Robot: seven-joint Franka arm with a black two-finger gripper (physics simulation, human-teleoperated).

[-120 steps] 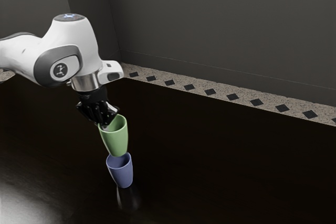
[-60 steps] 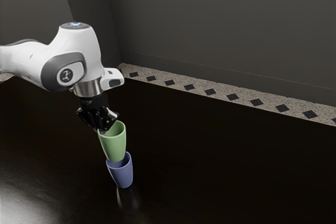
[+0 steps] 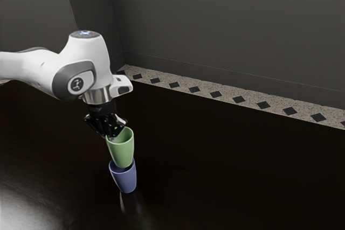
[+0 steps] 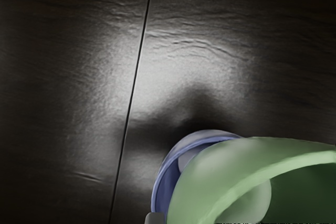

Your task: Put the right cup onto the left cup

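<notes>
"Green cup (image 3: 123,150): state how your tool has it."

"Held. My black gripper (image 3: 112,135) has its fingers drawn close together on the cup's wall at the rim, parted by little more than that wall."

"Surface and form?"

"Smooth, pale green, softly shining; round mouth, thick rounded lip, sides tapering to a narrower base. Whether it is ceramic or plastic, I cannot tell."

"Its position and bearing?"

"Directly above the blue cup (image 3: 124,180), base down at that cup's mouth. I cannot tell whether the two touch. The green cup's mouth points up; its long axis runs near upright, with its top slightly toward the exterior view's left."

"Condition of the lower cup?"

"Standing on the table (image 3: 215,176), mouth up. Muted violet-blue, smooth, likewise tapered, with a faint reflection beneath it."

"Markings?"

"One round badge (image 3: 76,83) on my arm (image 3: 85,57), whose shell is glossy white with grey trim. The badge bears a dark figure, too small for me to read."

"Surroundings?"

"Table dark and polished, finely rippled under the light, crossed by a thin straight seam (image 4: 137,66) in the wrist view. Beyond it, a speckled stone-like strip (image 3: 205,94) inset with black diamonds, then a plain dark grey wall (image 3: 226,25)."
</notes>
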